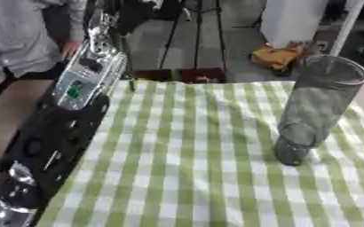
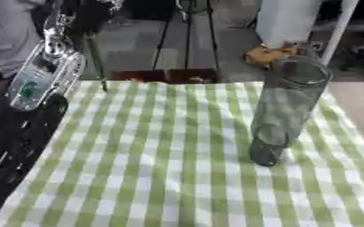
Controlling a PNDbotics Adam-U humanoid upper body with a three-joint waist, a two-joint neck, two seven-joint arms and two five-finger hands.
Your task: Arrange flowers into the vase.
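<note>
A tall clear glass vase (image 1: 318, 106) stands upright on the right part of the green-and-white checked cloth (image 1: 193, 168), and I see nothing inside it. My left arm runs up the cloth's left edge, its silver wrist section (image 1: 82, 79) reaching past the table's far left corner. The left hand (image 1: 101, 24) is blurred against the dark background, high above that corner. A thin dark green line (image 2: 98, 66), like a stem, hangs from near the hand down to the cloth's far edge. No flower heads are clear to me.
A person in grey (image 1: 18, 40) stands beyond the far left corner. Brown boxes (image 1: 181, 74) sit just past the far edge. A yellow object (image 1: 277, 55) and a white cabinet (image 1: 292, 17) are on the floor behind. Bare wood (image 1: 6, 111) shows left of the cloth.
</note>
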